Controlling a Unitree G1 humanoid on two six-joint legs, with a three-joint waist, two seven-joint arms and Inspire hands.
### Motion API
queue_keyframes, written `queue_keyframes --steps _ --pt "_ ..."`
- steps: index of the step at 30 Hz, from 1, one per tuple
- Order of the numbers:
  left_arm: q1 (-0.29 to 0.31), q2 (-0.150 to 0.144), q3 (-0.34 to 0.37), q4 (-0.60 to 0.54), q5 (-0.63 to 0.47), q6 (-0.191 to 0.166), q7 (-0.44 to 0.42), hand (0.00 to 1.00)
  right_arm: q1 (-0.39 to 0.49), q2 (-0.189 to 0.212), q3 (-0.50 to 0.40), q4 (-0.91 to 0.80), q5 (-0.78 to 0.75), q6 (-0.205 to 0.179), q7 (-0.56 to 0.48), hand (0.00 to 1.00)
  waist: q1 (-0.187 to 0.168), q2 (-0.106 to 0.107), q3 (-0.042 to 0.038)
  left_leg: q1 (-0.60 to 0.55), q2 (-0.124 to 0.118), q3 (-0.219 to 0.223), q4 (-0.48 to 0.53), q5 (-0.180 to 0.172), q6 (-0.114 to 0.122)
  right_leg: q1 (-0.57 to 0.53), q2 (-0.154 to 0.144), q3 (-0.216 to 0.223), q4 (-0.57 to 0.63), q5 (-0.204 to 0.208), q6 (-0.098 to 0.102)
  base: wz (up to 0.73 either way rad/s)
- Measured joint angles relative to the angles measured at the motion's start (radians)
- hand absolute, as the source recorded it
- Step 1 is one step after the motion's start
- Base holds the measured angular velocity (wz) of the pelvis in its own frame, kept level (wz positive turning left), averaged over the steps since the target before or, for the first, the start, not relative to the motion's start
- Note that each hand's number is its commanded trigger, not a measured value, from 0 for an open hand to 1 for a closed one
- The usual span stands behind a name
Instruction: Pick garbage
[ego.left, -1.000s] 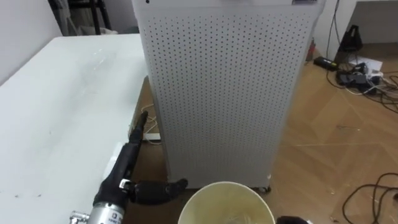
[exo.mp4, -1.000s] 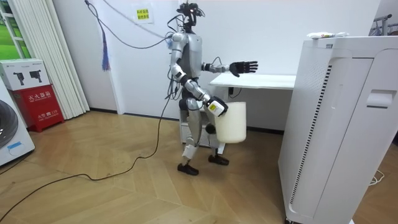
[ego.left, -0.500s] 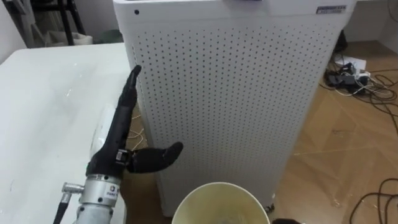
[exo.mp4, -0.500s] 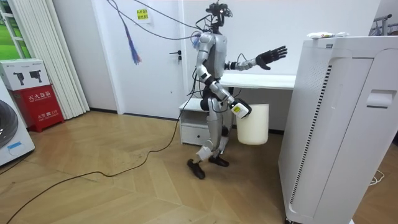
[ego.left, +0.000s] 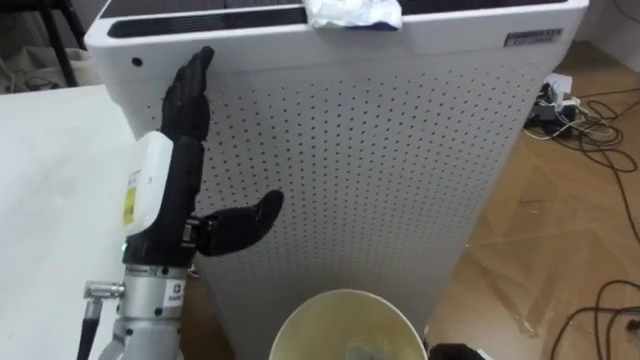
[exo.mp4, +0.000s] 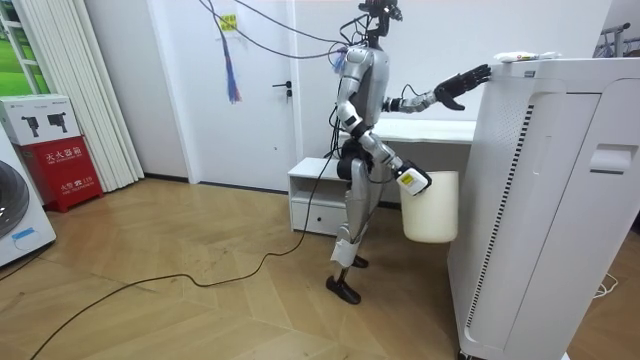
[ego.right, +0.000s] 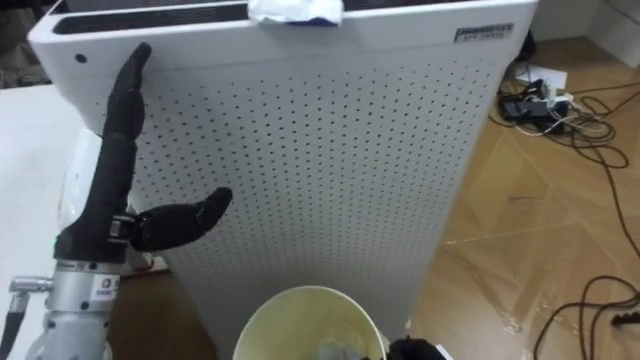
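At upper centre of frame, atop the white perforated unit (ego.left: 400, 160), lay the crumpled garbage (ego.left: 352, 12), w/ left hand (ego.left: 182, 130) flat-open at frame left below it, bucket (ego.left: 345, 296) bottom centre, right hand (exo.mp4: 412, 180) state can't tell: reach step prob., next needs lifting over unit's top edge.

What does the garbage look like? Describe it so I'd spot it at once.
Find the tall white perforated cabinet before the robot. On its flat top, by the front edge, lies a crumpled white wad, the only loose thing there.
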Motion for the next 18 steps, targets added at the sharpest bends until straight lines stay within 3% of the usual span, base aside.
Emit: queue_keyframes --steps 4,7,11,18 --pt "0.001 0.001 0.006 -0.019 0.024 0.01 0.003 0.0 -0.001 0.003 0.0 -0.005 0.002 -0.026 0.012 1.0 0.006 -0.004 -0.0002 0.008 0.001 -0.002 -0.002 -0.003 -0.005 0.031 0.004 0.0 -0.039 0.001 -0.001 0.08" --pt "-0.004 0.01 0.024 -0.108 0.027 0.024 0.033 0.0 -0.003 0.009 0.003 -0.007 0.002 -0.039 0.018 1.0 0.0 -0.003 -0.0007 0.011 0.001 -0.005 -0.011 -0.003 -0.006 0.033 0.005 0.0 -0.044 0.003 -0.003 0.0" --pt "-0.064 0.012 0.04 -0.206 0.03 -0.025 0.138 0.0 0.014 0.007 0.02 -0.007 0.0 -0.043 0.025 1.0 -0.004 0.008 -0.0002 0.053 0.001 0.012 -0.044 -0.002 -0.008 0.055 0.006 0.004 -0.045 0.004 -0.001 -0.09" --pt "-0.072 0.018 0.043 -0.217 0.123 -0.023 0.209 0.0 0.027 0.006 0.024 -0.007 -0.045 -0.043 0.053 1.0 -0.033 0.02 -0.0003 0.088 0.001 0.031 -0.057 -0.002 -0.008 0.074 0.008 0.016 -0.046 0.005 0.001 -0.08"
